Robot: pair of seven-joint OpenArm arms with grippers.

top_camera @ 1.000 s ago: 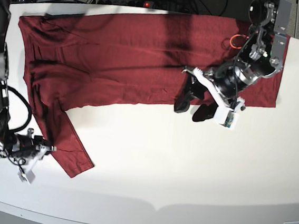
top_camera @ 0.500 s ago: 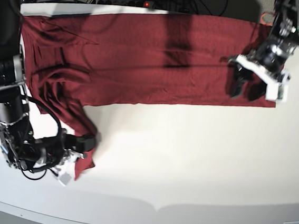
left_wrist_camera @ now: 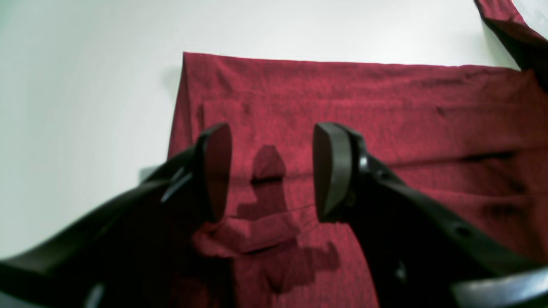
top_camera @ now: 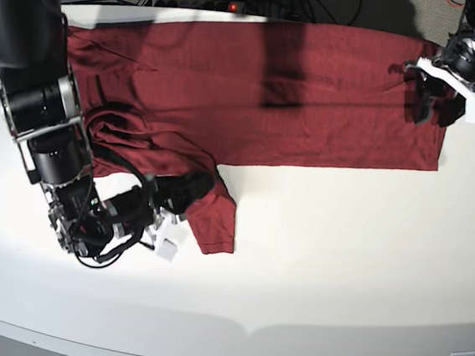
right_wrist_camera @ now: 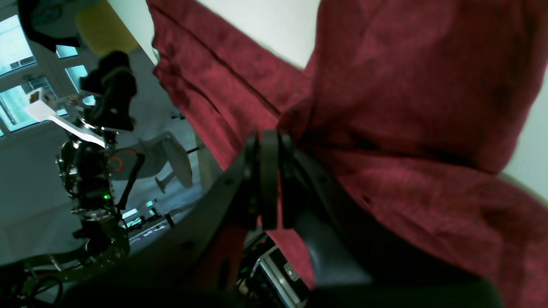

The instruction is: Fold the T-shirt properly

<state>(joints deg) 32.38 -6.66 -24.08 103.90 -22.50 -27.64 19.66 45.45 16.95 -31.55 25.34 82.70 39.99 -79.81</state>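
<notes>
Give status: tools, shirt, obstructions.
Right tool shut on T-shirt sleeve, dragging it inward. Left tool open above hem corner. Nothing blocking.

- The T-shirt point(top_camera: 312, 101): thin, soft maroon knit cloth, matt, finely grained, lightly creased.
- The bench point(top_camera: 339, 263): smooth white top with a faint sheen.
- The left gripper point(left_wrist_camera: 269, 171): smooth black plastic fingers, slightly glossy.

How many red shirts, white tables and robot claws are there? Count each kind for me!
Red shirt: 1
White table: 1
Robot claws: 2, the left claw and the right claw
Total: 4
</notes>
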